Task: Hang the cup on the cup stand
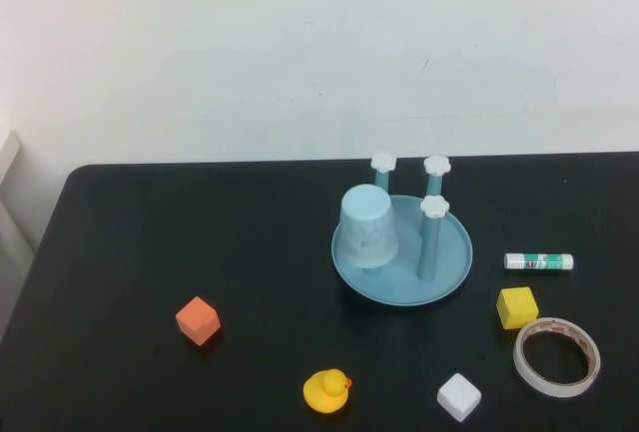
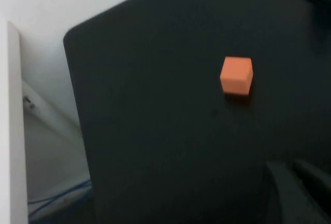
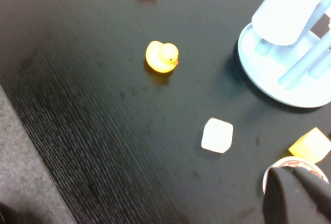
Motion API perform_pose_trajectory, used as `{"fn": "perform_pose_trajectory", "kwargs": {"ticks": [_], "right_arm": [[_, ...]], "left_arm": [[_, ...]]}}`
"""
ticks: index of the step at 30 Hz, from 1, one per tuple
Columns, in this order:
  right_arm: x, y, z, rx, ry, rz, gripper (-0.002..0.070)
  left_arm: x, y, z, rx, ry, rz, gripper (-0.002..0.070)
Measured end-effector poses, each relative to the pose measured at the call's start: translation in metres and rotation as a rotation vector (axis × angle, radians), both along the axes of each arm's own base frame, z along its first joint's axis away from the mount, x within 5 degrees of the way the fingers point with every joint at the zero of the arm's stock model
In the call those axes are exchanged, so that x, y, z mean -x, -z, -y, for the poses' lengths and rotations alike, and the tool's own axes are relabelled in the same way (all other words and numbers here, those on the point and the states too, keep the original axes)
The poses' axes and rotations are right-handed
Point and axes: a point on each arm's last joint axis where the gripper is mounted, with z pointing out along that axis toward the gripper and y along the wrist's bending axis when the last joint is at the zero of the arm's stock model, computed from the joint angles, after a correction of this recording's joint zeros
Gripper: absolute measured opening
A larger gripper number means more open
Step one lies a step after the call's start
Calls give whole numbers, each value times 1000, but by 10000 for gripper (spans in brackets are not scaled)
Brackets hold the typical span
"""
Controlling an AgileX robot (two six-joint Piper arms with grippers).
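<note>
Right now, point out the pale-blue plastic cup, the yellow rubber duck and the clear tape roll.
pale-blue plastic cup (image 1: pixel 366 227), high view, side wall.
yellow rubber duck (image 1: pixel 326 391), high view, body.
clear tape roll (image 1: pixel 582 375), high view, ring's right band.

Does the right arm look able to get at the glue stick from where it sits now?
Probably yes. The glue stick lies alone on bare table right of the cup stand. The right gripper, shut, hangs above the tape roll, on the same side. The left gripper, shut, sits back near the orange cube.

No legible text is showing. The glue stick (image 1: pixel 538 261) is carrying a green-and-red label too small to read; the tape roll (image 1: pixel 556 356) is showing unreadable red printing.
</note>
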Motion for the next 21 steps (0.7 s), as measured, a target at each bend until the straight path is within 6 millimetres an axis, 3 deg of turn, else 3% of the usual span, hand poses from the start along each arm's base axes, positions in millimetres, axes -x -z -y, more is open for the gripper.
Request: {"fn": "perform_pose_trajectory", "kwargs": {"ticks": [12,16,21], "right_arm": [[0,0,0,2,1,-1,-1],[0,0,0,1,1,-3,-1],[0,0,0,2,1,-4,-1]], "left_arm": [[35,-15,-18,162,-159,303,0],[35,2,-18,182,-222,281,-1],[27,37,-13,239,-253,174,-1]]}}
